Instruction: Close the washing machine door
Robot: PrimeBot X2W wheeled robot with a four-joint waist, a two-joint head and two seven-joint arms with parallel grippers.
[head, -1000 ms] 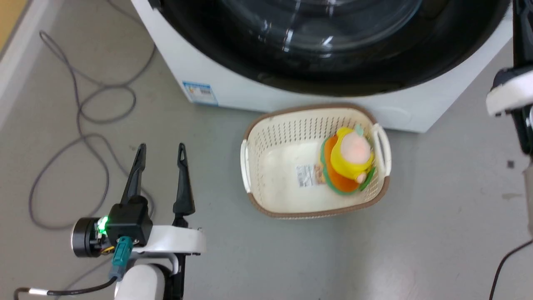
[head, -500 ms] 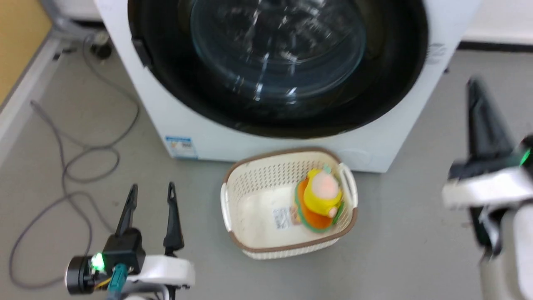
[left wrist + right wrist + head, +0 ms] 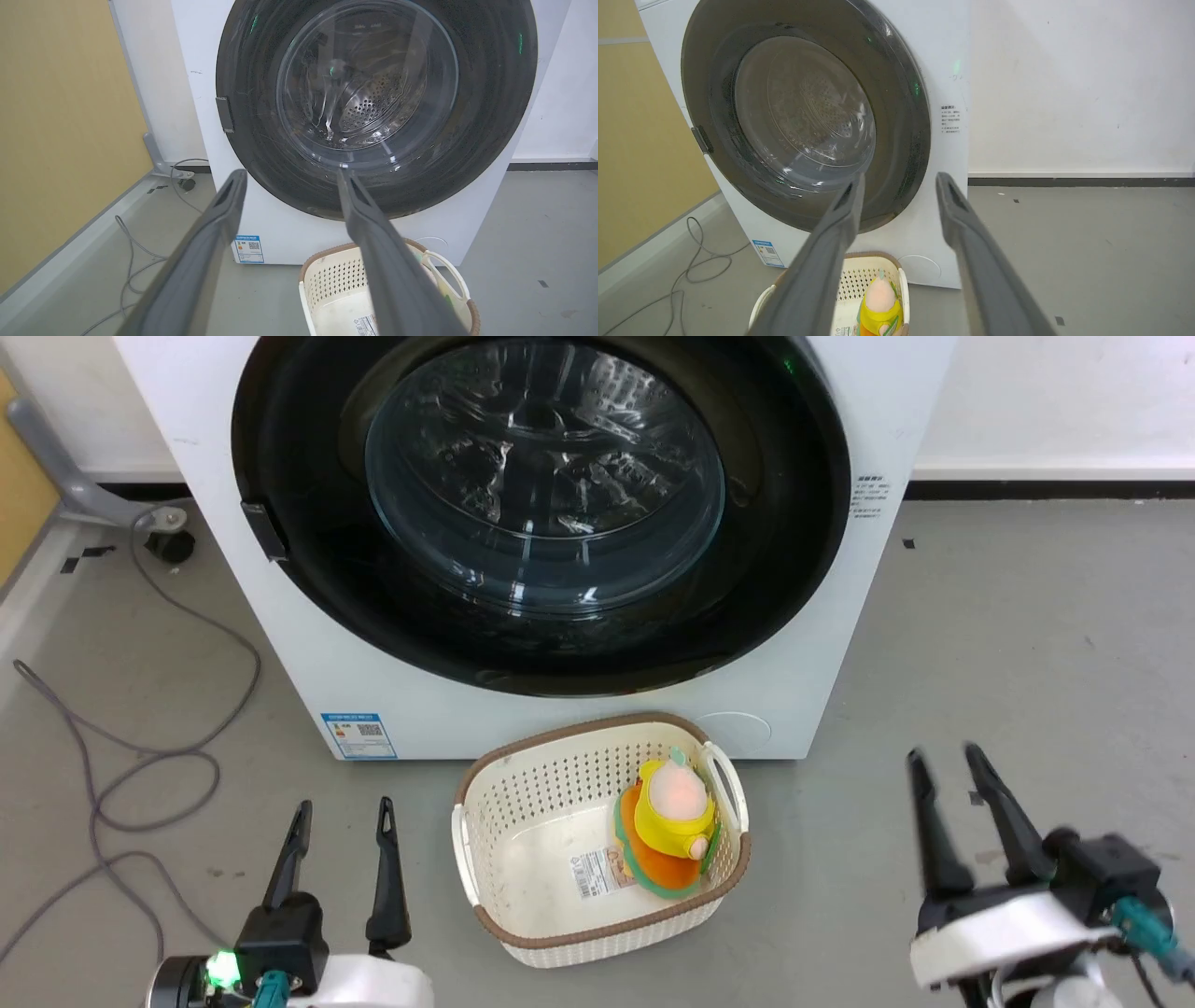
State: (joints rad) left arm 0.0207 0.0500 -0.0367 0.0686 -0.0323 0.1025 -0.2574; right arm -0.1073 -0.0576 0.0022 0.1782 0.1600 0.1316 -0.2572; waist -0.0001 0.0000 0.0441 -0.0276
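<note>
The washing machine is a white box with its round black-framed washing machine door lying flush against the front, glass bowl in the middle. The left wrist view shows the door straight ahead, and the right wrist view shows the door at an angle. My left gripper stands open over the floor at the lower left, well short of the machine. My right gripper stands open at the lower right, off the machine's right corner. Neither holds anything.
A cream perforated basket with a yellow and orange plush toy sits on the floor right before the machine. Grey cables loop over the floor at the left. A yellow wall panel stands at the left; bare floor lies right.
The head camera has tilted up and back, showing most of the door. My right gripper came down from the right edge to the lower right and its fingers parted. The left gripper stayed open.
</note>
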